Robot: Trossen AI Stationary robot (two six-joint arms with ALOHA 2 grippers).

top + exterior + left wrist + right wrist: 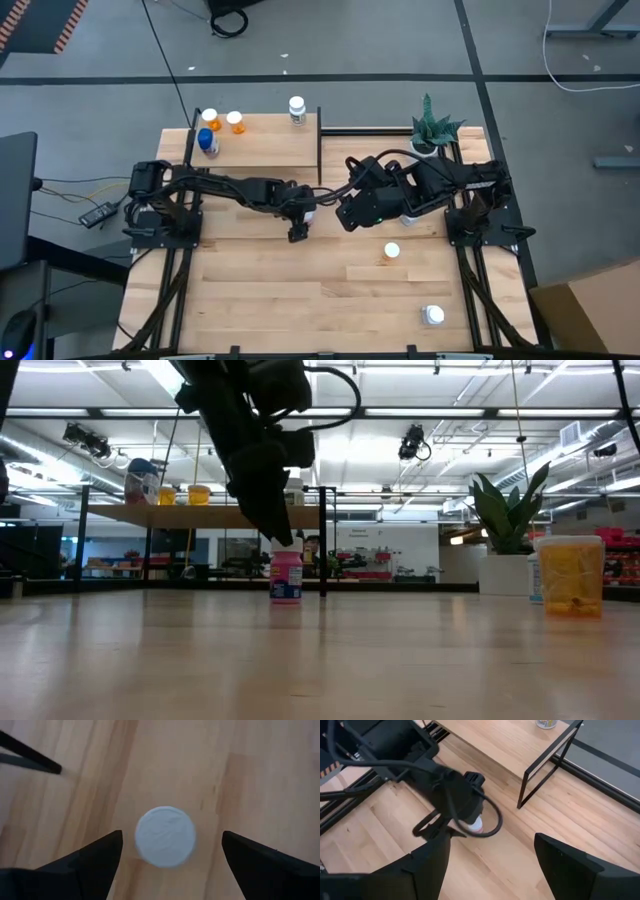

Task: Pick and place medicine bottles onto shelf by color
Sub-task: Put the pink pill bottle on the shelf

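Left gripper (167, 852) spread wide over a pink bottle (286, 577), grasping nothing.
Bottle upright on the table just in front of the shelf (270, 140); likely light, stiff, smooth-sided, best pinched below the white cap (165, 836). Right gripper (490, 857) open, empty, right of the bottle.

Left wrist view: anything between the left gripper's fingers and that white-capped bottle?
No. In the left wrist view, only bare tabletop lies between the open left gripper and the bottle.
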